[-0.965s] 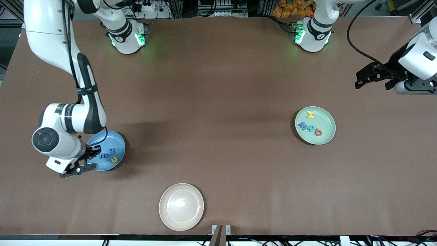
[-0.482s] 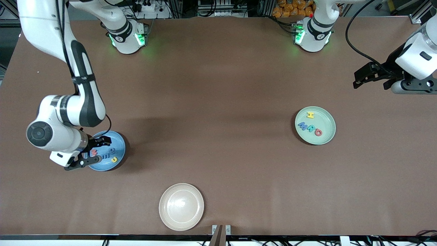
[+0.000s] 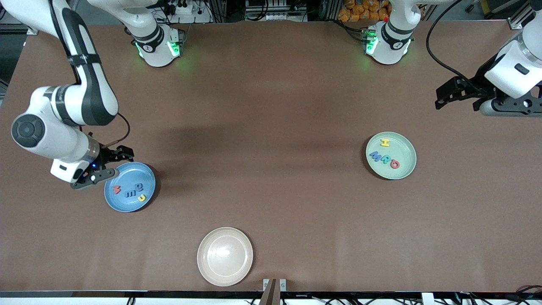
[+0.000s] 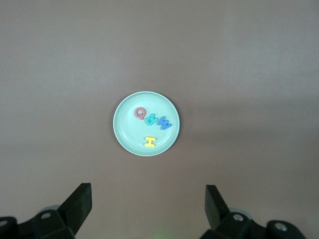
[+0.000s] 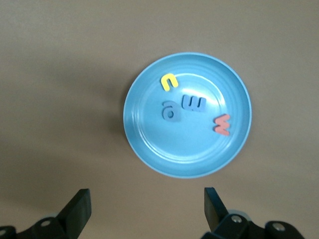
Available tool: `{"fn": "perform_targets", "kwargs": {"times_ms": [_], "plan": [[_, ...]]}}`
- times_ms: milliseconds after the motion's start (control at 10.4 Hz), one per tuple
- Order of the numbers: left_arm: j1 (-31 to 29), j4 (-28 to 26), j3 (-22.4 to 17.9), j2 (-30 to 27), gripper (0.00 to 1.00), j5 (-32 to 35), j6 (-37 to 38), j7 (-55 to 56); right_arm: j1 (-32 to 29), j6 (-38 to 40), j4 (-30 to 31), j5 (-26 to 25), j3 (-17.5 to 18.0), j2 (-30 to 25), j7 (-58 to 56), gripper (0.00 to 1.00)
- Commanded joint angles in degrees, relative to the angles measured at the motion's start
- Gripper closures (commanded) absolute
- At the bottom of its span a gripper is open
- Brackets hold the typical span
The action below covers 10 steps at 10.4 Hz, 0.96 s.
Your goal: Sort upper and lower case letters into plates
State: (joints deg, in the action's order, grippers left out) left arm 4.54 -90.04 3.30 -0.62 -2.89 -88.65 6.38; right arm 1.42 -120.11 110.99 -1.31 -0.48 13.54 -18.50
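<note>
step: sorting looks complete | lower-case letters [image 3: 129,191] in blue plate [image 3: 146,201], upper-case letters [image 3: 384,156] in green plate [image 3: 406,169] | right tool [image 3: 111,163] wide, empty, over blue plate's rim, apparently just unloaded | left tool [image 3: 458,95] wide, waiting over counter [image 3: 271,127].

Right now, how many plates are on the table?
3: a blue plate at the right arm's end, a pale green plate at the left arm's end, and a cream plate nearest the front camera.

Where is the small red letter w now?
The small flat red letter w lies in the round blue plate at the right arm's end, beside the blue letter m.
</note>
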Motion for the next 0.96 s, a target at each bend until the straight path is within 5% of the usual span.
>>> {"fn": "perform_targets", "kwargs": {"times_ms": [0, 386, 675, 868], "plan": [[-0.15, -0.66, 0.04, -0.88, 0.00, 1.49, 0.05, -0.31, -1.59, -0.66, 6.17, -0.80, 1.71, -7.98, 0.74, 0.00], [-0.15, -0.40, 0.04, -0.79, 0.00, 1.49, 0.05, -0.40, -1.24, 6.87, -7.77, -0.27, 0.66, -9.14, 6.17, 0.00], [-0.06, -0.40, 0.04, -0.70, 0.00, 1.57, -0.03, -0.31, 2.17, 22.24, -21.38, 0.60, -2.93, -9.05, 9.89, 0.00], [-0.06, -0.40, 0.04, -0.70, 0.00, 1.57, -0.03, -0.40, 2.02, 26.66, -23.27, 1.66, -3.12, -12.02, 9.80, 0.00]]}}
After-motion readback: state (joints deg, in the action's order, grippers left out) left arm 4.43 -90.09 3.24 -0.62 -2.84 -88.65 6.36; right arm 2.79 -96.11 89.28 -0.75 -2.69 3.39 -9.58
